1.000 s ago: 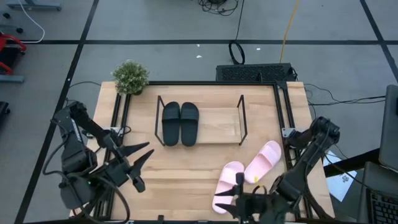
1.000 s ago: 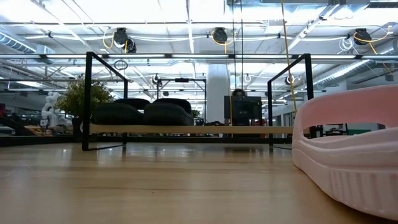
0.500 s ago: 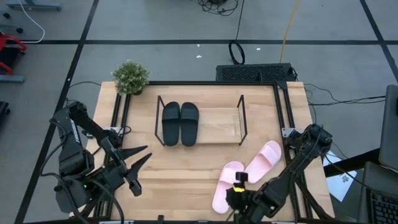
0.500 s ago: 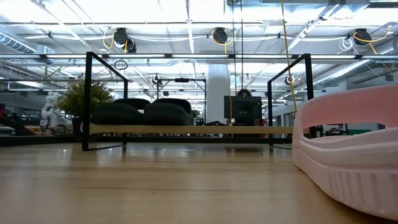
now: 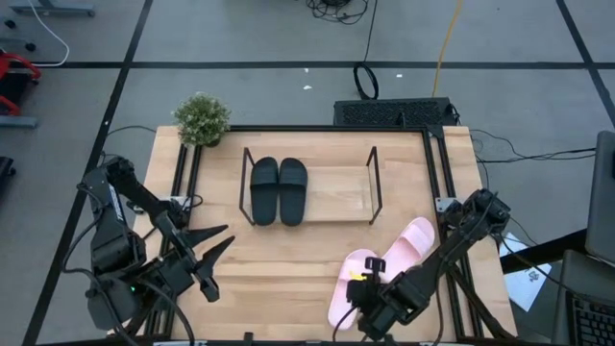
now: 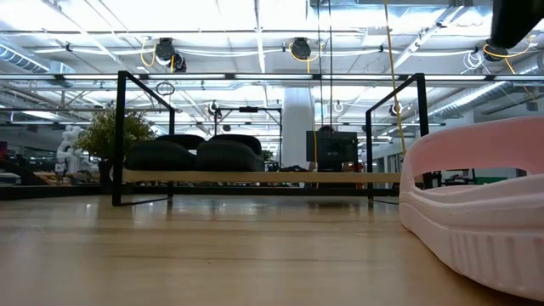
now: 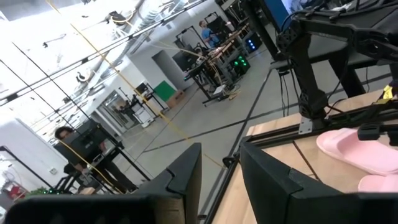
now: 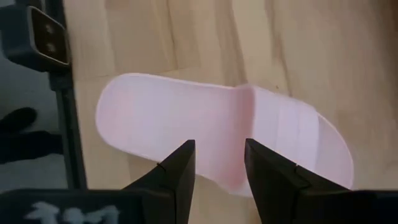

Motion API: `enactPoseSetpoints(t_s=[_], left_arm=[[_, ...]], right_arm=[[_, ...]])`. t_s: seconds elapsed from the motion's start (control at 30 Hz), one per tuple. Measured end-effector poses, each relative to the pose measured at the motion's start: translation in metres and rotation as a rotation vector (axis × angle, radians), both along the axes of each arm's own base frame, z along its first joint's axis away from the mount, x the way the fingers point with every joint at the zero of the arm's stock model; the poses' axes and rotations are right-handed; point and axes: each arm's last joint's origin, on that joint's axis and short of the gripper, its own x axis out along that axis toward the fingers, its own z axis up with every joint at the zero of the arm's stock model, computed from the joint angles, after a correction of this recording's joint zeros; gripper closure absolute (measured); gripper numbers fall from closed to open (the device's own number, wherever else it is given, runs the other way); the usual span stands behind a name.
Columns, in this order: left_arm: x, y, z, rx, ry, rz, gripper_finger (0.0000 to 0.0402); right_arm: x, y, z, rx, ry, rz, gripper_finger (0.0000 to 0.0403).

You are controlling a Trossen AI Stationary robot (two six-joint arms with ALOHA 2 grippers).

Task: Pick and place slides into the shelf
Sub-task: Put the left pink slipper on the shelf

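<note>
We have the right gripper (image 5: 363, 296) hanging over the near pink slide (image 5: 348, 285), its fingers (image 8: 179, 168) spread with a plain gap between them and nothing held, looking straight down on the sandal's footbed and strap. That slide lies flat on the wooden surface (image 5: 279, 259) toward the front right, and its partner, the second pink slide (image 5: 407, 248), lies just beside it at an angle, the two close to touching. The black pair (image 5: 279, 190) already sits side by side in the left half of the shelf (image 5: 373, 183), leaving the right half free. The left gripper (image 5: 213, 248) waits at the front left, well apart from the sandals, its fingers likewise parted and empty. We judge these slides to be light moulded foam: soft enough to give under the fingers, matte and so not very slippery, and in no way fragile. The broad strap (image 8: 289, 134) looks to us the best place to take hold, pinched across its width where it arches clear of the sole; a grip on the sole's side edge would also serve, though the foam may flex and the sandal droop from one end.
</note>
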Motion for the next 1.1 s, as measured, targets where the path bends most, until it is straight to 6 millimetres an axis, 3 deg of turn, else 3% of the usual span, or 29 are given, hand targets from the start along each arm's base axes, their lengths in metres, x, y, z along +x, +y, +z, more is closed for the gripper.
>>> enactPoseSetpoints(t_s=[0.47, 1.1], left_arm=[[0.0, 0.001, -0.003, 0.031, 0.02, 0.0, 0.0284], [0.0, 0.001, -0.003, 0.022, 0.014, 0.0, 0.0284]], right_arm=[[-0.008, -0.011, -0.031, 0.031, 0.137, -0.081, 0.0275], [-0.011, -0.021, -0.042, 0.008, 0.168, -0.158, 0.0275]])
